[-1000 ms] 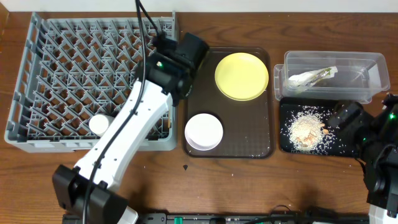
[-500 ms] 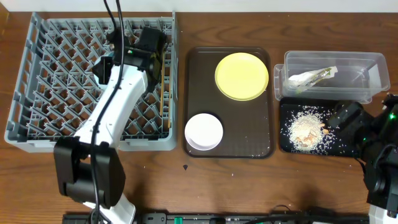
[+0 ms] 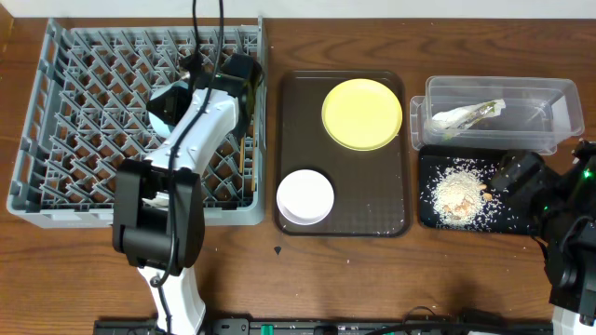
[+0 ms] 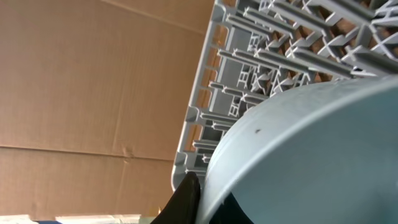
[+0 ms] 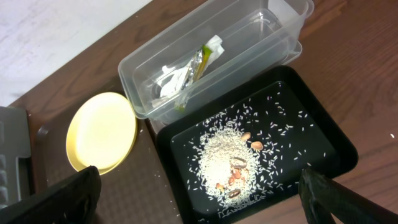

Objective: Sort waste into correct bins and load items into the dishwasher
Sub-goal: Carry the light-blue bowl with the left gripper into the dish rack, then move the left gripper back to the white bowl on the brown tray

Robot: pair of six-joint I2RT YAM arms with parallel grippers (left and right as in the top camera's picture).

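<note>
My left gripper (image 3: 189,91) is shut on the rim of the light blue bowl (image 3: 166,101) and holds it tilted over the large grey dish rack (image 3: 56,121). In the left wrist view the bowl (image 4: 311,149) fills the lower right of the frame, with one black finger (image 4: 186,199) on its rim. The yellow plate (image 3: 362,113) and white bowl (image 3: 305,196) lie on the dark brown tray. Two chopsticks (image 3: 241,158) lie in the rack. My right gripper (image 5: 199,186) is open above the black tray (image 3: 428,209) of rice scraps (image 5: 227,165). The clear tub (image 3: 559,93) holds the wrapper (image 5: 202,59) and tissue.
The dark brown serving tray (image 3: 372,200) sits between the rack and the bins. The left arm (image 3: 177,177) lies across the rack's right half. The right arm (image 3: 568,233) is at the right table edge. The white cup is hidden.
The left arm has swung left from the brown tray's edge to over the rack, carrying the light blue bowl. The right arm has not moved.
</note>
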